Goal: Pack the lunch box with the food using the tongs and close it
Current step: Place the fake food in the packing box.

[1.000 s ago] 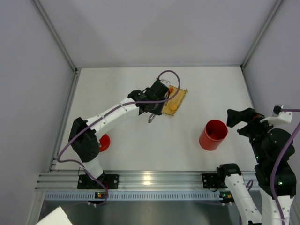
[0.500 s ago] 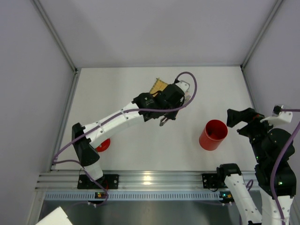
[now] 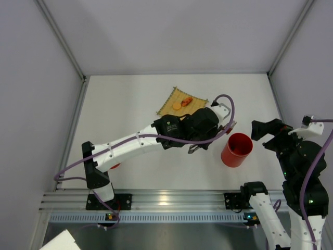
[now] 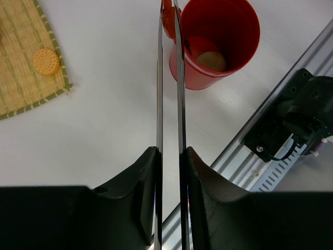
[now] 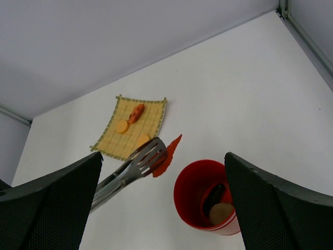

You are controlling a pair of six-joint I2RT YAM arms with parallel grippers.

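My left gripper [image 4: 169,151] is shut on the silvery tongs [image 4: 177,94], and in the top view the gripper [image 3: 208,130] sits just left of the lunch box. The tongs [image 5: 135,164] pinch a flat red-orange piece of food [image 5: 167,156] at their tips, held above the table beside the left rim of the red lunch box [image 3: 237,150]. The open box [image 5: 205,195] holds a pale round piece [image 5: 221,212] and a dark piece [image 5: 213,195]. My right gripper [image 5: 162,154] is open and empty, hovering right of the box [image 4: 218,41].
The yellow woven mat [image 3: 182,104] lies behind the left arm with an orange round piece [image 3: 177,105] and an orange-red piece [image 3: 187,100] on it. A sliver of the red lid [image 3: 113,166] shows by the left arm's base. The aluminium rail [image 3: 171,200] runs along the near edge.
The left arm has swung right from over the mat to beside the lunch box, carrying the tongs and the red-orange piece. The mat is now mostly uncovered. The right arm has not moved.
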